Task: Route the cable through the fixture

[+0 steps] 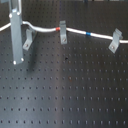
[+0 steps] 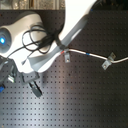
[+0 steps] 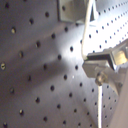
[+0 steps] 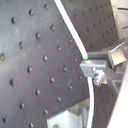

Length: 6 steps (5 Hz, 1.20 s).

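Note:
The white cable (image 1: 75, 32) runs across the back of the black hole board, with a red band (image 1: 59, 29) and a blue band (image 1: 88, 34). The fixture (image 1: 27, 40), a leaning grey clip, stands at the first exterior view's left. The cable passes right by its forked top; whether it sits in the notch cannot be told. My gripper (image 1: 19, 60) stands upright just left of the fixture. In both wrist views the cable (image 4: 70, 25) runs into the fingertip (image 4: 97, 67) and the gripper looks shut on it, with the fixture (image 3: 72, 10) close by. In the second exterior view the arm hides the gripper.
A shorter upright grey clip (image 1: 62, 33) holds the cable beside the red band. Another leaning clip (image 1: 116, 40) carries the cable at the first exterior view's right. The robot's base (image 2: 7, 39) and dark hoses fill the second exterior view's left.

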Motion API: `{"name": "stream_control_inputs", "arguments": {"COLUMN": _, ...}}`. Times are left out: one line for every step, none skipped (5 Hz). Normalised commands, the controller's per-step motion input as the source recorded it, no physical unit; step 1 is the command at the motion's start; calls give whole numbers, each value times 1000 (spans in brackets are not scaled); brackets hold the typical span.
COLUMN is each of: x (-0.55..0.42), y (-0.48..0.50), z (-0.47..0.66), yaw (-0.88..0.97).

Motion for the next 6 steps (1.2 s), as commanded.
{"name": "stream_control_inputs", "arguments": {"x": -307, "y": 320, "z": -139, "yaw": -483}}
{"name": "stream_control_inputs", "arguments": {"x": -129, "y": 205, "z": -324, "yaw": -551}}
{"name": "stream_control_inputs", "arguments": {"x": 297, "y": 220, "z": -408, "yaw": -383}}
{"name": "stream_control_inputs", "arguments": {"x": 480, "y": 195, "z": -521, "yaw": -97}}
{"name": "stream_control_inputs", "arguments": {"x": 396, "y": 297, "z": -716, "yaw": 0}}
{"name": "stream_control_inputs", "arguments": {"x": 240, "y": 279, "z": -685, "yaw": 166}}
